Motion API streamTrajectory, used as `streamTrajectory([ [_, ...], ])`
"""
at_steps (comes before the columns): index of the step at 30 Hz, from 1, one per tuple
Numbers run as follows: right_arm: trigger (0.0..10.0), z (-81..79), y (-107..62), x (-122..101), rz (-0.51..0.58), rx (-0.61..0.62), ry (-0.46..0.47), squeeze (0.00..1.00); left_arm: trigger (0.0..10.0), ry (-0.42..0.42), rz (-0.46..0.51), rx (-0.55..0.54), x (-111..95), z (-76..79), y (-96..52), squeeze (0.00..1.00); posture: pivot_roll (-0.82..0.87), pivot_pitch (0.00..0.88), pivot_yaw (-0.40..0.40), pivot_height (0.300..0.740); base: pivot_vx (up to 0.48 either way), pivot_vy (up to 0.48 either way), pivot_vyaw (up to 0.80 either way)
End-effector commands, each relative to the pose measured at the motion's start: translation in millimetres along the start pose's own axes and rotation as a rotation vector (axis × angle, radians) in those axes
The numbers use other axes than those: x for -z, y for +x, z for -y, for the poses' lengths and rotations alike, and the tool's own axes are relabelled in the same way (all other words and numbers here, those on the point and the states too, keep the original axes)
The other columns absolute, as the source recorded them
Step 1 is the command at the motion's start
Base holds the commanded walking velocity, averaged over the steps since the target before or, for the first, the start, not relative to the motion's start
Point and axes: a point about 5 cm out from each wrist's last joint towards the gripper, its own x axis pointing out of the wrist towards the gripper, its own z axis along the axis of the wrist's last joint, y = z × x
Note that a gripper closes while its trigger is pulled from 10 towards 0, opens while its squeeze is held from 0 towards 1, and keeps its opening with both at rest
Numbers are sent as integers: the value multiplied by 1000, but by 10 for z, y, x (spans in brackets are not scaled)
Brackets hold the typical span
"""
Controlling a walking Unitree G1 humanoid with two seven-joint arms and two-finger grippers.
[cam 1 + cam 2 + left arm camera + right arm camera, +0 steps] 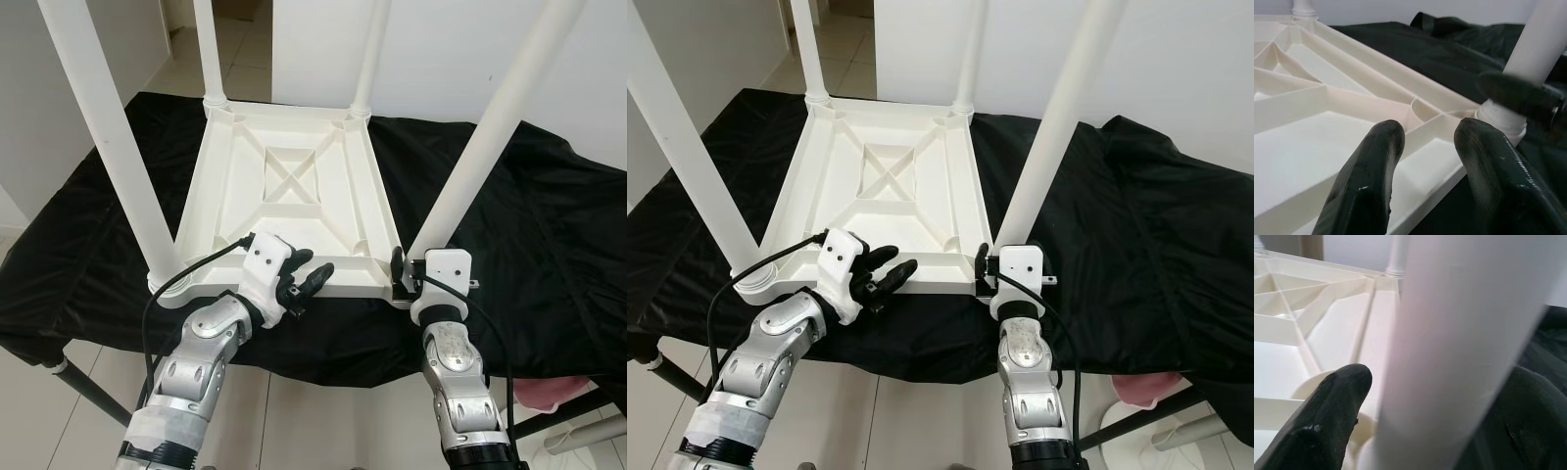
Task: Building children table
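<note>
The right claw point(404, 274) is open around the near right white plastic leg point(480, 147) at its socket; the left claw point(306, 281) hovers open over the near rim of the upturned white plastic children's table point(294, 186) (light, stiff, slippery), which lies on the black-draped worktop point(549, 225).

Bright, even indoor light with soft shadows; head views sharp, wrist views blurred on near surfaces.
</note>
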Motion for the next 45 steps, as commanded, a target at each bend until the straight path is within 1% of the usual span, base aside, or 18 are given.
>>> streamTrajectory([
  [1, 10000, -37, 26, 7, -10, -17, 21, 0, 10000, -24, 15, 31, -32, 55, 0, 0, 14, 0, -79, 740, 0, 0, 0],
  [5, 10000, -129, 60, 41, -30, -53, 51, 0, 10000, -16, 9, 17, -36, 56, -38, 0, 31, 0, -88, 740, 0, 0, 0],
  [6, 10000, -189, 85, 29, -25, -76, 53, 0, 10000, 4, 3, 1, -42, 17, -59, 0, 40, 0, -96, 740, 0, 0, 0],
  [8, 10000, -189, 85, 29, -25, -76, 53, 0, 10000, 4, 3, 1, -42, 17, -59, 0, 40, 0, -96, 740, 0, 0, 0],
  [9, 10000, -234, 107, 13, -22, -92, 62, 0, 10000, 19, -2, -12, -48, -23, -75, 0, 41, 0, -97, 740, 0, 0, 0],
  [14, 10000, -256, 147, -16, -14, -96, 63, 0, 10000, 38, -11, -36, -54, -81, -90, 0, 47, 0, -101, 740, 0, 0, 0],
  [15, 10000, -259, 204, -51, -8, -90, 62, 0, 10000, 54, -17, -65, -62, -135, -102, 0, 49, 0, -106, 740, 0, 0, 0],
  [18, 10000, -240, 292, -107, 0, -69, 68, 0, 10000, 58, -15, -111, -86, -191, -110, 0, 54, 0, -108, 740, 0, 0, 0],
  [22, 10000, -254, 327, -169, 22, -68, 83, 0, 10000, 63, -15, -151, -128, -233, -130, 0, 59, 0, -109, 740, 0, 0, 0],
  [23, 2510, -274, 324, -174, 23, -71, 89, 0, 10000, 62, -14, -162, -139, -254, -143, 0, 59, 0, -108, 740, 0, 0, 0],
  [25, 2510, -288, 322, -173, 23, -74, 94, 0, 10000, 62, -13, -169, -145, -268, -151, 0, 59, 0, -108, 740, 0, 0, 0],
  [26, 10000, -301, 321, -171, 20, -76, 101, 0, 10000, 63, -14, -174, -149, -283, -160, 0, 58, 0, -105, 740, 0, 0, 0],
  [38, 10000, -357, 347, -233, 36, -80, 124, 0, 10000, 100, -70, -155, -116, -336, -229, 0, 48, 2, -94, 740, 0, 0, 0],
  [39, 471, -344, 352, -260, 48, -71, 134, 0, 10000, 101, -82, -123, -103, -298, -235, 0, 46, 0, -91, 740, 0, 0, 0],
  [40, 471, -344, 352, -260, 48, -71, 134, 0, 10000, 101, -82, -123, -103, -298, -235, 0, 46, 0, -91, 740, 0, 0, 0],
  [41, 10000, -332, 362, -295, 57, -68, 158, 0, 10000, 110, -108, -70, -71, -233, -251, 0, 44, 0, -88, 740, 0, 0, 0],
  [42, 10000, -323, 369, -325, 64, -63, 176, 0, 10000, 113, -132, -25, -39, -176, -268, 0, 44, 0, -88, 740, 0, 0, 0],
  [45, 10000, -318, 374, -342, 67, -61, 188, 0, 10000, 113, -147, 3, -18, -140, -280, 0, 44, 0, -88, 740, 0, 0, 0],
])
